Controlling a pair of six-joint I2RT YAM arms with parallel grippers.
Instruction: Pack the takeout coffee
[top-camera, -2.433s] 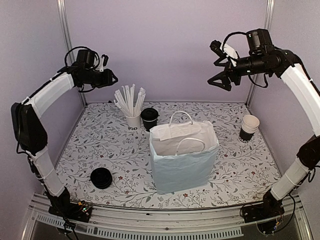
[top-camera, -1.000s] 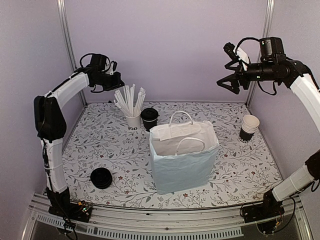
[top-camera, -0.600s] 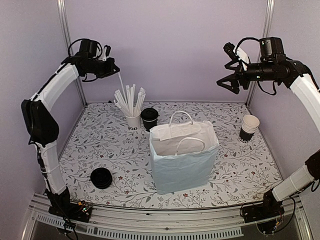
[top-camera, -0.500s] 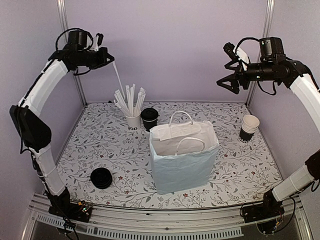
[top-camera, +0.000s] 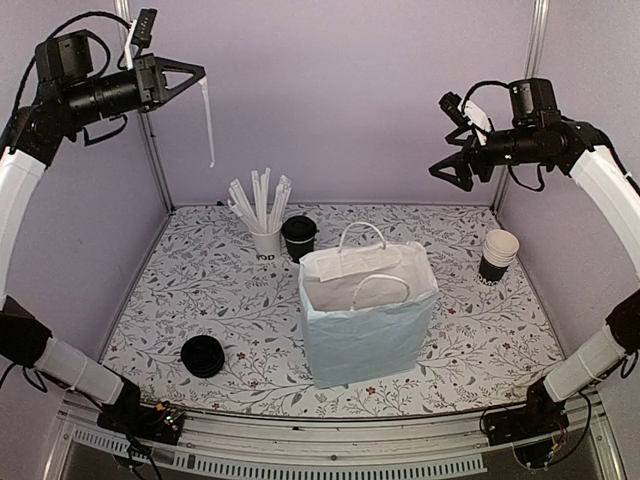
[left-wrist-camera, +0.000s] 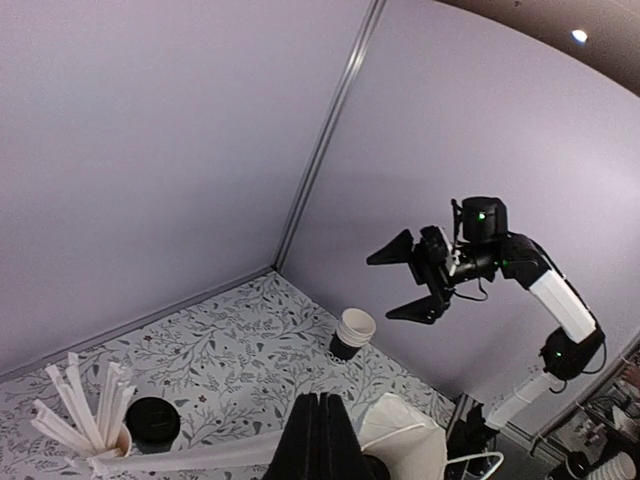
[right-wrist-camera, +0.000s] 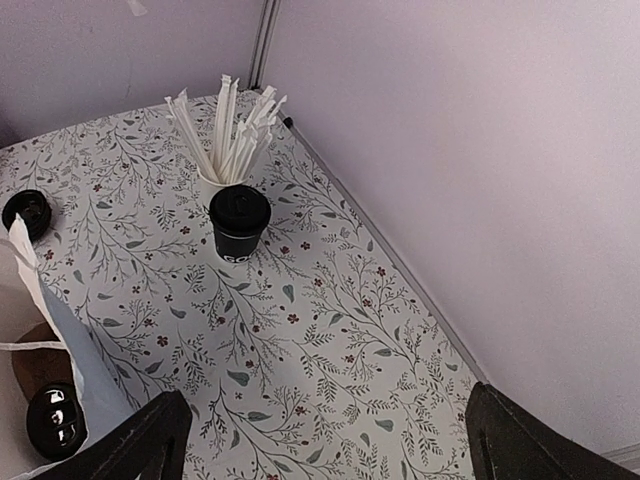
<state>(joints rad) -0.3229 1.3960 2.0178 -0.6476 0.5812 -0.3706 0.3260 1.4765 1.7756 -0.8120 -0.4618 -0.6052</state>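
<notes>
The takeout coffee (top-camera: 298, 238), a small black cup with a black lid, stands on the table behind the white paper bag (top-camera: 366, 312) and next to the cup of wrapped straws (top-camera: 264, 228). It also shows in both wrist views, as the takeout coffee (right-wrist-camera: 238, 222) and the takeout coffee (left-wrist-camera: 153, 422). My left gripper (top-camera: 202, 73) is high at the back left, shut on a white wrapped straw (top-camera: 209, 125) that hangs down from it. My right gripper (top-camera: 441, 136) hovers high at the back right, open and holding nothing.
A stack of unlidded white and black cups (top-camera: 498, 256) stands at the right. A low pile of black lids (top-camera: 203, 356) lies at the front left. A dark shiny round thing (right-wrist-camera: 52, 420) shows inside the bag. The purple walls are close behind both grippers.
My left gripper has risen up and to the left, drawing one wrapped straw out of the straw cup. The right arm has barely shifted.
</notes>
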